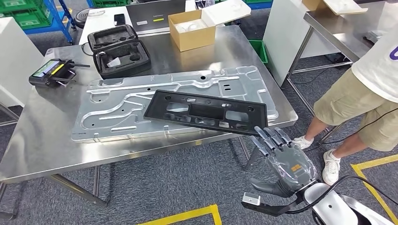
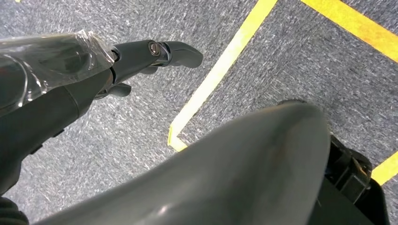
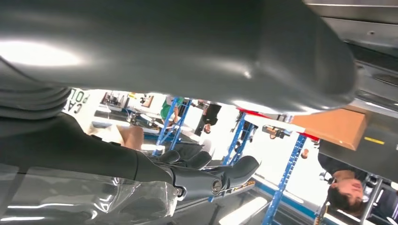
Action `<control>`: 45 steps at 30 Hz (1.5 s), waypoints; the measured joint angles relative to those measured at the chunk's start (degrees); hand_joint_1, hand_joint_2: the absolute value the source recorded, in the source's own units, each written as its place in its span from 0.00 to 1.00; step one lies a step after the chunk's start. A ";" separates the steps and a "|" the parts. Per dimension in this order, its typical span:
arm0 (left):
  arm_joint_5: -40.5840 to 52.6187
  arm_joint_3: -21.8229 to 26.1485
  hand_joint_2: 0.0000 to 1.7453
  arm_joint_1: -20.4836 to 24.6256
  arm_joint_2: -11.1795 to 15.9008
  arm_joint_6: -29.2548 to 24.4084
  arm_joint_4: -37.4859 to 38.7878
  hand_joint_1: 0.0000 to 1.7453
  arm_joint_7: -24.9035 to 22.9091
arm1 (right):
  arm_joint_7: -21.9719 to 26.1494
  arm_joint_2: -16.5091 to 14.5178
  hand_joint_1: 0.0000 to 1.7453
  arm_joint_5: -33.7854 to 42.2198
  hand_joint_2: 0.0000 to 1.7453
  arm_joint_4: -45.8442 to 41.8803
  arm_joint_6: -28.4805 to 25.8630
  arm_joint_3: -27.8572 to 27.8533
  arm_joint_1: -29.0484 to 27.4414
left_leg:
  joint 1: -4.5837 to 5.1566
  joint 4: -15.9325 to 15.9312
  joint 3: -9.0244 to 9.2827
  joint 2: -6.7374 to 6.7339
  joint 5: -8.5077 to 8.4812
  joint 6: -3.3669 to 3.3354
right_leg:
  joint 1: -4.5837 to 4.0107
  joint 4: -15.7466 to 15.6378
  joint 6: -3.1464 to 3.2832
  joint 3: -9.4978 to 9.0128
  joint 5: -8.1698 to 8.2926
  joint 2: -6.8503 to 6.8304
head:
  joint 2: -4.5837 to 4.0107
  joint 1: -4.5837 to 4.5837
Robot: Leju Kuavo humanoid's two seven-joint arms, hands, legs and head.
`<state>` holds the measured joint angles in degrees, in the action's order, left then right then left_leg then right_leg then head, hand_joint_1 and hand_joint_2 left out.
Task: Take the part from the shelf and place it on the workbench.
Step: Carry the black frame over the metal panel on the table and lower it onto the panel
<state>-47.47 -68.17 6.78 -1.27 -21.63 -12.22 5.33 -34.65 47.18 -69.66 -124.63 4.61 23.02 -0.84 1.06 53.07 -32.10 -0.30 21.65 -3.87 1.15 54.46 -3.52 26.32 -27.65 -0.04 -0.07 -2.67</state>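
On the workbench [image 1: 37, 145] one black part [image 1: 206, 111], one silver panel [image 1: 117, 105]; right hand [image 1: 284, 161] empty, fingers apart.

**Steel workbench and its load**

The workbench [image 1: 42, 145] carries a long silver panel [image 1: 117, 110] lying flat beyond the right hand [image 1: 284, 159]. The black part [image 1: 206, 111] rests on that panel, its near corner just ahead of the fingertips. Farther off sit an open black case [image 1: 119, 49], a cardboard box [image 1: 191, 29], and what may be a handheld controller [image 1: 49, 71].
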 joint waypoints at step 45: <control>-2.12 0.00 0.00 -0.15 0.09 -1.63 0.02 0.00 -0.51 | 26.26 -12.90 0.00 61.15 0.00 46.10 -41.67 1.47 -10.09 | -0.12 3.58 1.77 0.32 3.97 0.61 | 0.24 0.73 1.69 4.17 1.71 0.30 | 0.00 0.09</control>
<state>-49.59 -68.17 6.63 -1.17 -23.26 -12.20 4.82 -8.39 34.28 -8.51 -78.53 -37.06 24.49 -10.93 0.94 56.65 -30.33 0.02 25.62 -3.25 1.40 55.20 -1.83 30.49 -25.94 0.26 -0.07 -2.58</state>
